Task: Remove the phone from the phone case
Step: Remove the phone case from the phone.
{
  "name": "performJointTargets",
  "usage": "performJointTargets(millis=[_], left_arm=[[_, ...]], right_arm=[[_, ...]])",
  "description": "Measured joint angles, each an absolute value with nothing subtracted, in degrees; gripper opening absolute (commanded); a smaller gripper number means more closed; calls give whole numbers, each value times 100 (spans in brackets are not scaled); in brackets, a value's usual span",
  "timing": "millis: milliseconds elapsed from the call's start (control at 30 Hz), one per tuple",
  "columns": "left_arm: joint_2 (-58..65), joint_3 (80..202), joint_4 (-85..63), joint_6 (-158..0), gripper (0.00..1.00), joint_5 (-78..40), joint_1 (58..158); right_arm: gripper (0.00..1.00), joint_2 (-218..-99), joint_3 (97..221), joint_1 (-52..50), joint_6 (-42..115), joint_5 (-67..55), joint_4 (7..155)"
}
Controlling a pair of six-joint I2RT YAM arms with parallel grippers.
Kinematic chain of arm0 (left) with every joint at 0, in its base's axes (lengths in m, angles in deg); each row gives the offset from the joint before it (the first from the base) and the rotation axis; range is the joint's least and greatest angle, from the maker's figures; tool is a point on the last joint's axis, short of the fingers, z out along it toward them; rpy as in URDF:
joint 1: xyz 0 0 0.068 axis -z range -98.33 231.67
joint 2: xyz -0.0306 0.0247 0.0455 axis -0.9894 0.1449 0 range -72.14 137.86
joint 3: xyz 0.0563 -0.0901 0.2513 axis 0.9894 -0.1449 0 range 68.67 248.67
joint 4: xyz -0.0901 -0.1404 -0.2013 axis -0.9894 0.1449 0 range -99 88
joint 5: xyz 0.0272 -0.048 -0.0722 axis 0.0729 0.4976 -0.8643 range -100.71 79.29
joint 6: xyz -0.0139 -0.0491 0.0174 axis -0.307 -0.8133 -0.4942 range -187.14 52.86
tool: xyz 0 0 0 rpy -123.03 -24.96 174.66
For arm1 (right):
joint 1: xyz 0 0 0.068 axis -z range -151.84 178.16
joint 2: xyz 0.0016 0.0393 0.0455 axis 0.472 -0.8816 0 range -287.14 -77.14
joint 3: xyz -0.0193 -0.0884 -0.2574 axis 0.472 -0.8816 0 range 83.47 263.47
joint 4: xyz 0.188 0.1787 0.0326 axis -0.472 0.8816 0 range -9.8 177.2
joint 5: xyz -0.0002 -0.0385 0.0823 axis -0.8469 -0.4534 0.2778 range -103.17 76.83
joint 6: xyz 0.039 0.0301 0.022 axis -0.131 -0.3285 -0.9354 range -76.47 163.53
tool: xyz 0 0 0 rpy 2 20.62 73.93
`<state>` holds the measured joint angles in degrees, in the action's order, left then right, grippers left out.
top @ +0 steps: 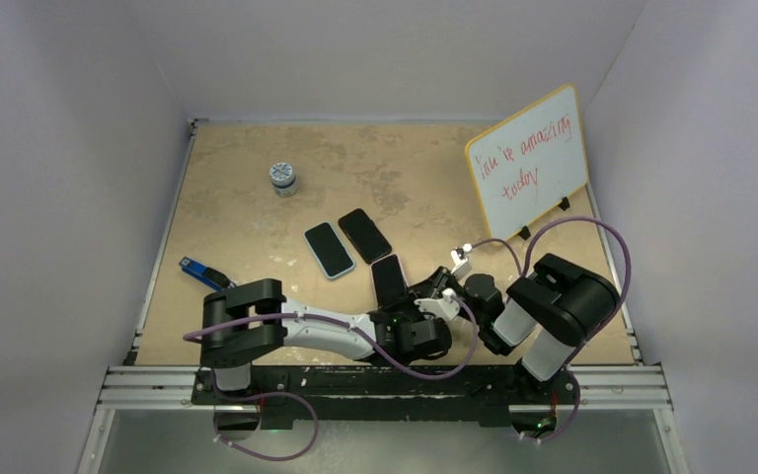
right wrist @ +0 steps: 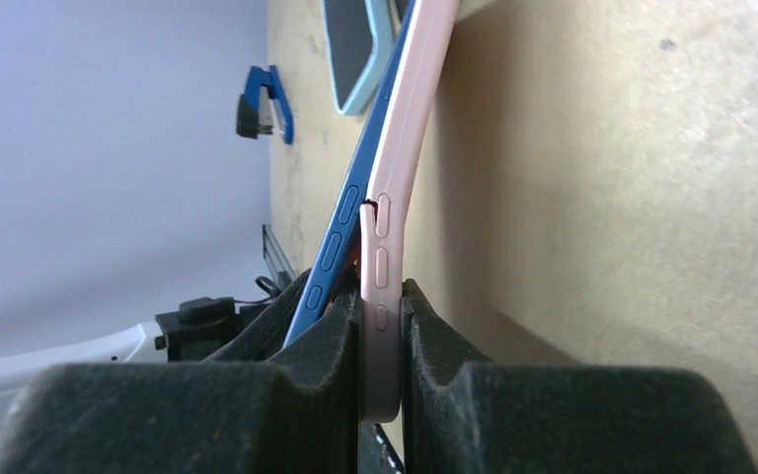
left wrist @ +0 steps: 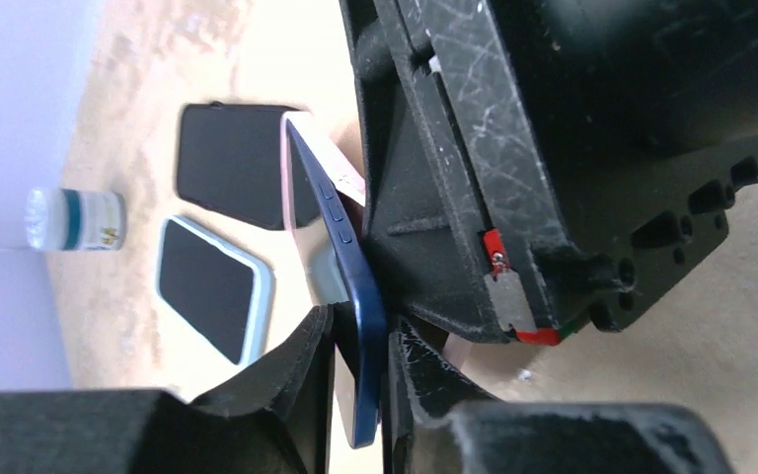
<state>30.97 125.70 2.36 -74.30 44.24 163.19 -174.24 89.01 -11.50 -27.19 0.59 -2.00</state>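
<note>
Blue phone: is being held roughly flat over the table, near the arm bases, its end by the grippers peeling away from the pink case.
Left gripper: jaws are standing narrow, pinching the phone's side rail near its lower end.
Right gripper: jaws are clamping narrowly on the case wall alone; the phone is passing outside them, against one finger.

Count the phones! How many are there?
3. One in a light-blue case lies on the table, a black one lies beside it, and a blue phone is pinched by the left gripper while the right gripper holds its pink case. None looks hidden.
</note>
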Motion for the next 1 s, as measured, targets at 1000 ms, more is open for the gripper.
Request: performJointTargets(millis=[1000], left_arm=[[-350,12336,972,-7876,0,3832,16950]], right_arm=[[0,-13521,8899,-1189,-1676,-1563,3304]])
